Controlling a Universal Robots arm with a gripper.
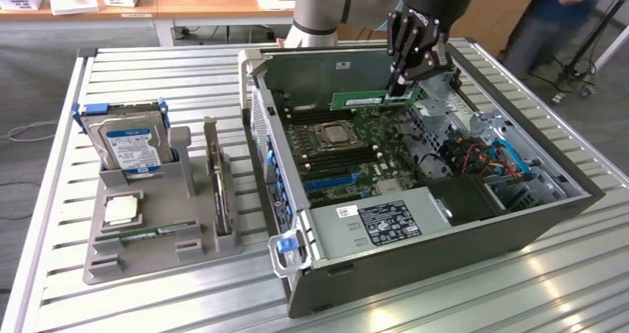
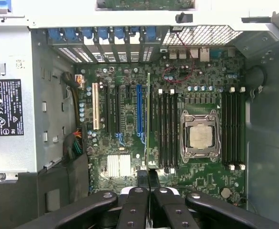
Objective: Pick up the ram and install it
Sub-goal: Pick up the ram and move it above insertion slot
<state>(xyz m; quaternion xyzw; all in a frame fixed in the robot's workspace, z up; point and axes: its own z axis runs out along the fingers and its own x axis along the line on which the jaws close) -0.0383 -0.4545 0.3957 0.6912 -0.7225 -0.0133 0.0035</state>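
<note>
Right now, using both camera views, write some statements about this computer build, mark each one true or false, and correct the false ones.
1. The hand is shut on the ram, holding it over the open computer case. True.
2. The ram is already seated in a slot on the motherboard. False: it is held in the air above the board.
3. A hard drive stands in the grey tray, at the exterior view's left of the case. True.
4. The motherboard's processor socket is empty. False: a silver processor sits in it.
</note>
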